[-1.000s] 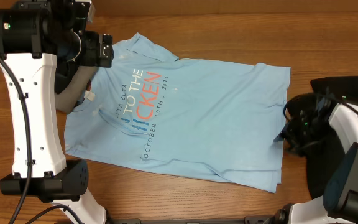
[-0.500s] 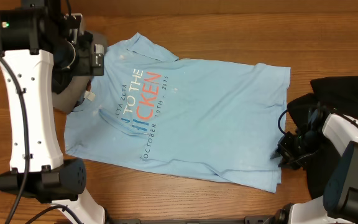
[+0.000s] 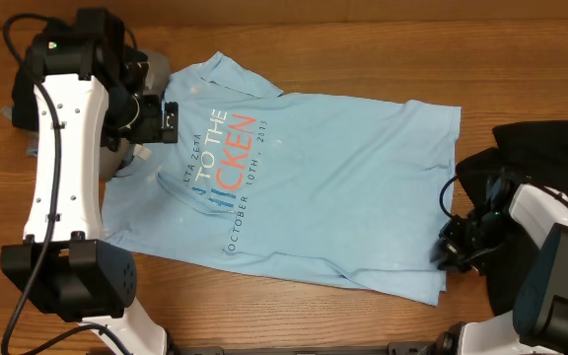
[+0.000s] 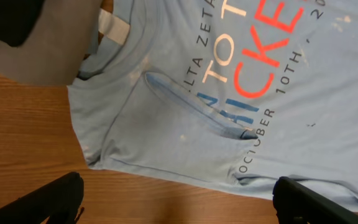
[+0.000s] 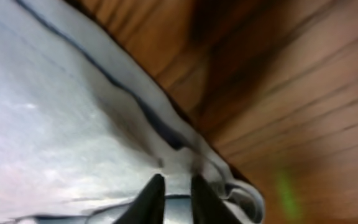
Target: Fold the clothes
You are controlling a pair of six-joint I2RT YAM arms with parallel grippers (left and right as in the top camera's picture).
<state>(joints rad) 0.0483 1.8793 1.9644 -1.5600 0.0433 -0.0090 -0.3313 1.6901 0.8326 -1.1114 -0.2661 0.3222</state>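
Robot lab: wooden table, arms.

I'm seeing the light blue T-shirt spread flat, front up, on the surface, collar to the left, red and white lettering showing. There's a grey garment bunched at its collar and a black garment heaped past its hem.

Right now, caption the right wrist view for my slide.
Right gripper slightly open at the light blue T-shirt's hem, wooden table beyond.
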